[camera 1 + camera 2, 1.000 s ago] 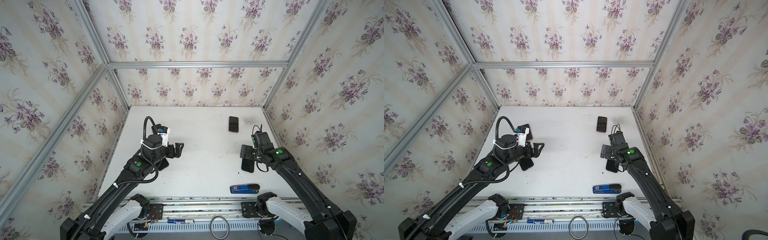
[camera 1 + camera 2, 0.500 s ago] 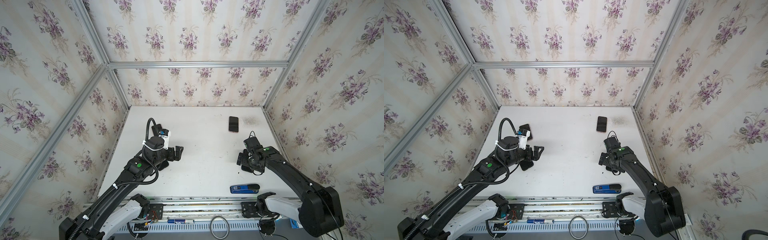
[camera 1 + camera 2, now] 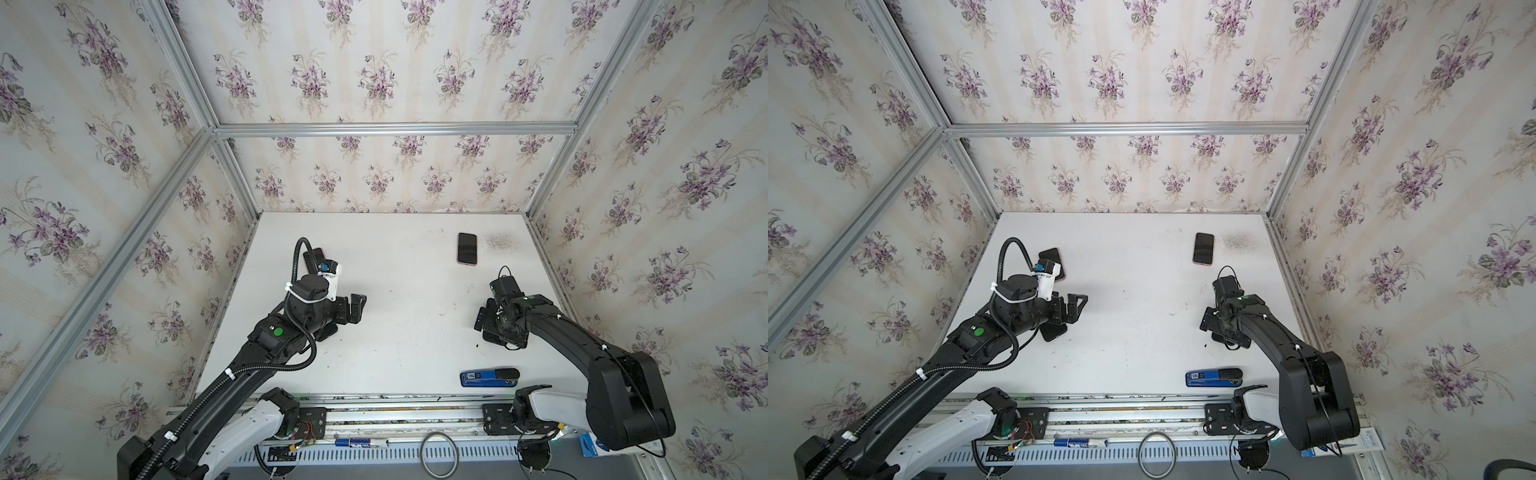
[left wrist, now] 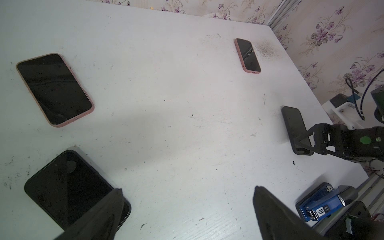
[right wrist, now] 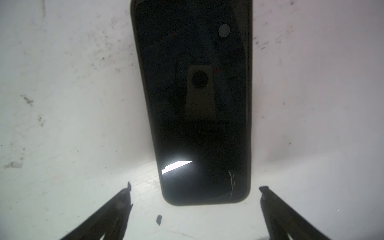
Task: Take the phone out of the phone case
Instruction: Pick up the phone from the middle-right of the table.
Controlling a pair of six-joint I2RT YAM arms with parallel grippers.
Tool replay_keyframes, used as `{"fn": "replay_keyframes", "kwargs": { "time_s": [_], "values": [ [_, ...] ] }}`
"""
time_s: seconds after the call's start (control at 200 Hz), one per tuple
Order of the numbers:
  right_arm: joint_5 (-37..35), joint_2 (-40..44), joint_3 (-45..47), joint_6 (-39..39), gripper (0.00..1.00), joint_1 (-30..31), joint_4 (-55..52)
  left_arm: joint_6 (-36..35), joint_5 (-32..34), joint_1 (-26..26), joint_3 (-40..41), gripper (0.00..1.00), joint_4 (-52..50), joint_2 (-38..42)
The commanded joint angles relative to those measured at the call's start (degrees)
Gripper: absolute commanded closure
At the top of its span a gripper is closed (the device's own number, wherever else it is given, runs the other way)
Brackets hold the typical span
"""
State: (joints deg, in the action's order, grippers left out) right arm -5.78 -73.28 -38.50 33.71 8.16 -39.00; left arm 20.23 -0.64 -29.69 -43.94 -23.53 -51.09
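**Both grippers wide open, nothing held**

Right gripper (image 5: pixel 195 186) hangs low over the black-cased phone (image 5: pixel 195 104), which lies flat on the bench (image 3: pixel 415 291), right side. Jaws spread either side of its end, not touching. Left gripper (image 4: pixel 188 188) spread wide, empty, left of centre. Pink-cased phone (image 4: pixel 54 89) far left, second pink-cased phone (image 4: pixel 248 55) back right.

You've got purple-flower wallpaper (image 3: pixel 374 75) on every wall, aluminium framing (image 3: pixel 395 129) at the corners, and a scuffed white table (image 3: pixel 415 270) under even light.
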Motion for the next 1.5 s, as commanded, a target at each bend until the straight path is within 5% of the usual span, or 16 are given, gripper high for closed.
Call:
{"fn": "replay_keyframes", "kwargs": {
  "time_s": [0.0,0.83,1.494],
  "values": [
    [2.45,-1.15,-0.21,-3.13,0.00,-1.19,2.73,0.25,0.52,-0.11,0.02,0.00,0.16,-0.11],
    [5.10,-9.99,-2.70,-5.68,0.17,-3.57,4.11,-0.11,0.11,-0.19,-0.28,0.00,0.06,-0.81],
    [10.00,-5.68,0.43,-7.34,0.39,-3.28,9.30,0.77,-1.32,-0.27,-0.89,0.00,0.28,-1.88]
  ]
}}
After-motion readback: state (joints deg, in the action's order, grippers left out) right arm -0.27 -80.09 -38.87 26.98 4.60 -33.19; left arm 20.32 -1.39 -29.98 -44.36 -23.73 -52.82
